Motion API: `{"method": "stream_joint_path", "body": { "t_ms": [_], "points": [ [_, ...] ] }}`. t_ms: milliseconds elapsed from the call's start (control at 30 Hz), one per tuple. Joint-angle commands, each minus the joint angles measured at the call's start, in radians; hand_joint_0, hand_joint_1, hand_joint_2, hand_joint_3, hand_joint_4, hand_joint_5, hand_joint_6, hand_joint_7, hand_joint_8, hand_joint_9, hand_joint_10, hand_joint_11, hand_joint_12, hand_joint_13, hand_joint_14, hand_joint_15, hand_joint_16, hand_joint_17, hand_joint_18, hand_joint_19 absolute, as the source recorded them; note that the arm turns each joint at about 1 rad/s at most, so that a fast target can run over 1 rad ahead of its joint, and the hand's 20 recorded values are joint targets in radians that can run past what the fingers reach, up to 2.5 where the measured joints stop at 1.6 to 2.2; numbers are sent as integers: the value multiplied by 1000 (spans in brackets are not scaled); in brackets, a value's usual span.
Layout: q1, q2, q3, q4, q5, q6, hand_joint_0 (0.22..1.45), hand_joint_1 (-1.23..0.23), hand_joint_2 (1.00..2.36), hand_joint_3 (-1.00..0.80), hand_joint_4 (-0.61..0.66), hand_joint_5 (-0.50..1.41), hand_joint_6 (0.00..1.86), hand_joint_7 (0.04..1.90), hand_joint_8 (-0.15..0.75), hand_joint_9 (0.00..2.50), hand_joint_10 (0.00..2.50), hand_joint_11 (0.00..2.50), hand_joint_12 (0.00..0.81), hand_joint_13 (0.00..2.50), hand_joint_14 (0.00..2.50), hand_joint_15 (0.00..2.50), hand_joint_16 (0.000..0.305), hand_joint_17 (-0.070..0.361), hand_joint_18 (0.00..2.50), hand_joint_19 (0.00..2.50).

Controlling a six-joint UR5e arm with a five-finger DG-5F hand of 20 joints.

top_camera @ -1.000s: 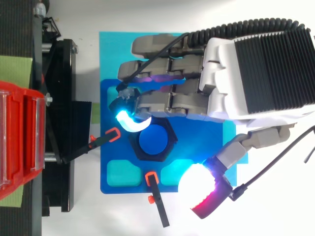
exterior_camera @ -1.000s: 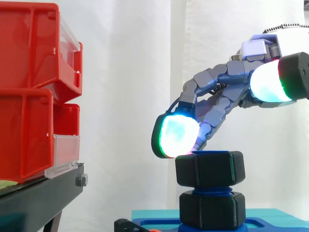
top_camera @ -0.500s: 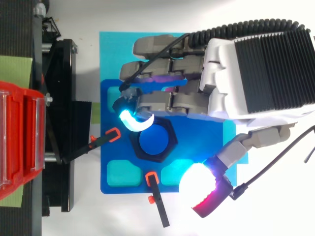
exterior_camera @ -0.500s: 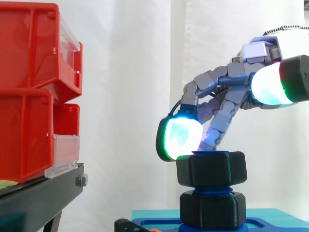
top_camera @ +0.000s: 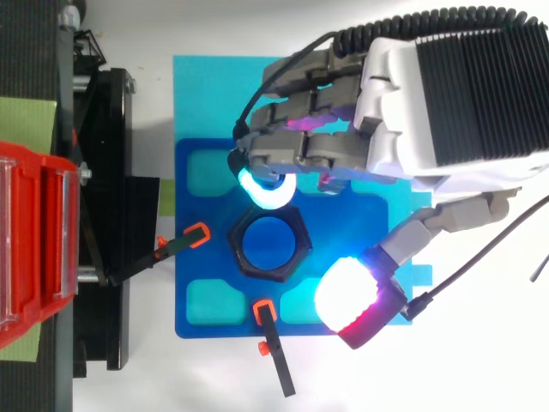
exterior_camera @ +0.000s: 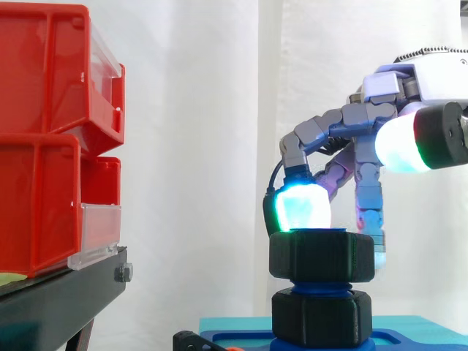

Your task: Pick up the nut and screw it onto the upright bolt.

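A black hex nut (exterior_camera: 320, 254) sits at the top of the upright blue bolt (exterior_camera: 319, 287), whose blue end shows inside the nut's ring (top_camera: 235, 244) in the top view. A second black nut (exterior_camera: 322, 316) sits lower, at the bolt's foot on the blue base plate (top_camera: 193, 249). My hand (top_camera: 429, 112) hangs over the far side of the bolt with its fingers bent downward. One glowing cyan fingertip (exterior_camera: 300, 208) rests at the nut's upper rim. The thumb's pad (top_camera: 352, 300) is spread wide and stands apart from the nut. Nothing is held.
Red bins (exterior_camera: 44, 146) stand stacked on a black stand (exterior_camera: 66, 292) at the left. Two black clamps with orange tips (top_camera: 184, 243) (top_camera: 273, 352) hold the base plate, which lies on a teal mat (top_camera: 197, 94).
My hand has shifted a little toward the arm's side. Its fingers have bent further down behind the nut. The nut has barely moved.
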Motion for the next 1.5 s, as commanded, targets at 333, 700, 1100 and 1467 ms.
{"method": "stream_joint_path", "body": {
  "t_ms": [333, 700, 1100, 1467],
  "points": [
    [-18, 0, 0, -19, -3, 0, 535, -443, 1000, -500, 146, 95, 504, 1475, 190, 1862, 9, 227, 239, 1175, 1, 62, 33, 74, 945, 266],
    [-21, 1, 60, -44, -14, 3, 471, -420, 1000, -500, 283, -53, 505, 976, 299, 1235, 4, 108, 365, 832, 0, 50, 48, 107, 727, 229],
    [-7, 0, 89, -79, -20, -3, 437, -388, 1000, -500, 229, -138, 502, 692, 292, 878, 0, 0, 414, 487, 0, 0, 58, 131, 484, 147],
    [11, 0, 12, 50, -18, 21, 419, -364, 1000, -500, 187, -171, 501, 635, 284, 625, 0, 0, 427, 238, 0, 0, 63, 141, 153, 0]
  ]
}}
